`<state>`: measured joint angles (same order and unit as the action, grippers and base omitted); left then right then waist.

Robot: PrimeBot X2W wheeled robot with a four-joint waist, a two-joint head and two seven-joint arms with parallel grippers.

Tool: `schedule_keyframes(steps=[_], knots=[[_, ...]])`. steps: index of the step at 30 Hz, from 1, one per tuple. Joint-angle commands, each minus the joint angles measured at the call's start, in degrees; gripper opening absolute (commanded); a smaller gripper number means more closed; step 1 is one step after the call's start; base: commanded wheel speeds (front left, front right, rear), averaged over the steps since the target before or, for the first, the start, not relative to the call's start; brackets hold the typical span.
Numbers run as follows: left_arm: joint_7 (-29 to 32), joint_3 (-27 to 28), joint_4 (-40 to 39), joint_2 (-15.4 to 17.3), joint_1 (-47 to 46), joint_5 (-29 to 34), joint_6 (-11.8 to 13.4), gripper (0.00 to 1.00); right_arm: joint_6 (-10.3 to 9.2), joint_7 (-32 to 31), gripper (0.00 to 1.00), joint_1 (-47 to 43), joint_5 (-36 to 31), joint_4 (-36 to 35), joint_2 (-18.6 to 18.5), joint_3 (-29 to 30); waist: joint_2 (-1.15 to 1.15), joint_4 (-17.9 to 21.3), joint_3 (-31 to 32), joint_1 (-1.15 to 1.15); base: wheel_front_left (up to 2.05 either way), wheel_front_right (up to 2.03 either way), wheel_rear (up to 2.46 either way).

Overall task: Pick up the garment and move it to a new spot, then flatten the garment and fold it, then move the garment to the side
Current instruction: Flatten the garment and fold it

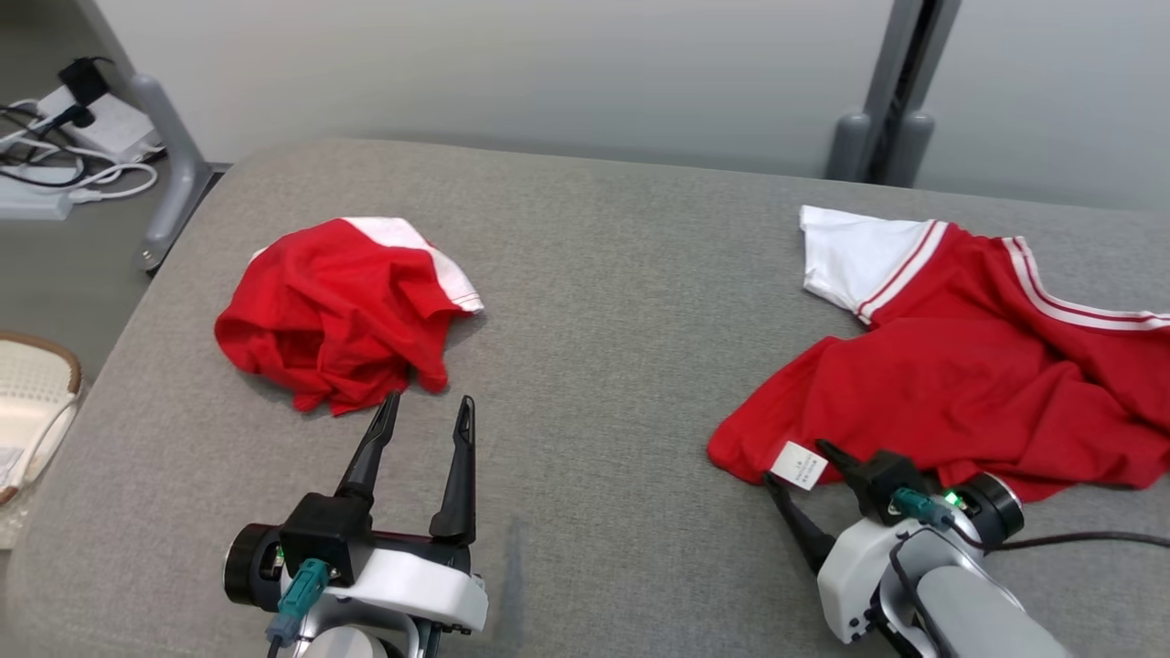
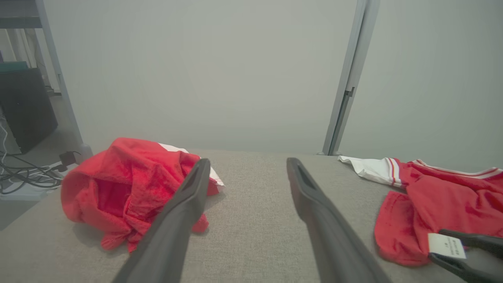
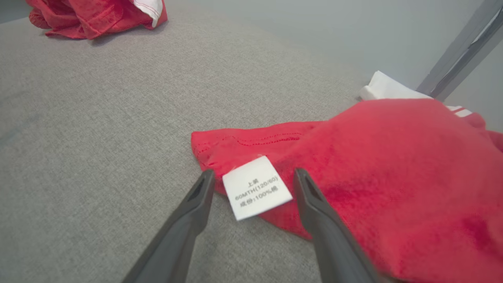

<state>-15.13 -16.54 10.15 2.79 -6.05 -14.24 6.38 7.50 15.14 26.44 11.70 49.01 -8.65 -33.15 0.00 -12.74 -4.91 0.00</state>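
Grey woven cloth covers the work surface, with a plain pale wall behind it. Red shirt lies on the right side of the surface, partly spread and wrinkled, its white sleeve with red stripes pointing toward the back. White care label sticks out at the shirt's near hem corner. Right gripper sits low at that corner with jaws spread wide and nothing clamped. In the right wrist view the label lies between the two dark fingers, one over bare cloth and the other over red fabric; contact with the fabric cannot be told. Black cable trails from that wrist toward the right edge. Left gripper is well apart from the shirt, near the front of the surface, jaws likewise wide and empty, fingertips just short of a second, crumpled red garment with a white panel, heaped on the left side. Beyond the left rear corner, a grey post stands on the floor beside tangled cables. Pale woven object shows at the far left edge. Paired grey uprights rise behind the right rear.
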Motion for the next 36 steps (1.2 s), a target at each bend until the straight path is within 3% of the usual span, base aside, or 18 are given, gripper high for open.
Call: schedule_keyframes(steps=[1, 7, 8, 9, 10, 19, 26, 36], knots=[[-0.02, 0.0, 0.01, 0.19, -0.03, -0.33, 0.05, 1.0, -0.02, 0.04, 1.0, 0.84, 0.45, 0.81, -0.22, 0.3, 0.0, -0.77, -0.45, 0.0, 0.0, 0.0, 0.0], [-0.02, -0.76, -0.22, 0.21, -0.86, -0.55, 0.21, 1.0, -0.02, 0.03, 1.0, 3.07, 0.26, 6.75, 0.13, 1.52, 0.0, -2.27, -1.49, 0.0, 0.0, 0.0, 0.0], [-0.02, -0.86, -0.24, 0.22, -1.03, -0.59, 0.22, 1.0, -0.02, 0.03, 0.49, 3.47, 0.42, 8.03, 0.21, 1.82, 0.0, -2.48, -1.64, 0.0, 0.0, 0.0, 0.0], [-0.02, -0.97, -0.25, 0.2, -1.21, -0.6, 0.24, 1.0, -0.02, 0.02, 0.1, 4.01, 0.51, 9.05, 0.23, 1.96, 0.0, -2.67, -1.8, 0.0, 0.0, 0.0, 0.0], [-0.02, -1.05, -0.29, 0.2, -1.39, -0.63, 0.31, 1.0, -0.02, 0.02, 0.0, 4.34, 0.72, 9.81, 0.34, 2.13, 0.0, -2.83, -1.95, 0.0, 0.0, 0.0, 0.0], [-0.02, -1.03, -0.29, 0.2, -1.75, -1.05, 0.72, 1.0, -0.02, 0.03, 0.0, 5.87, 3.0, 8.31, 1.3, 3.59, 0.0, -3.37, -2.0, 0.0, 0.0, 0.0, 0.0], [-0.02, -1.13, -1.04, 0.2, -1.87, -1.31, 0.85, 1.0, -0.01, 0.03, 0.0, 8.63, 5.69, 2.35, 3.7, -1.09, 0.0, -3.52, -1.05, 0.0, 0.0, 0.0, 0.0], [-0.02, 1.18, -2.51, 0.21, 0.74, -0.88, 1.56, 1.0, -0.01, 0.03, 0.0, 21.49, 18.33, -11.1, 5.6, -7.72, 0.0, -4.19, 2.0, 0.0, 0.0, 0.0, 0.0]])
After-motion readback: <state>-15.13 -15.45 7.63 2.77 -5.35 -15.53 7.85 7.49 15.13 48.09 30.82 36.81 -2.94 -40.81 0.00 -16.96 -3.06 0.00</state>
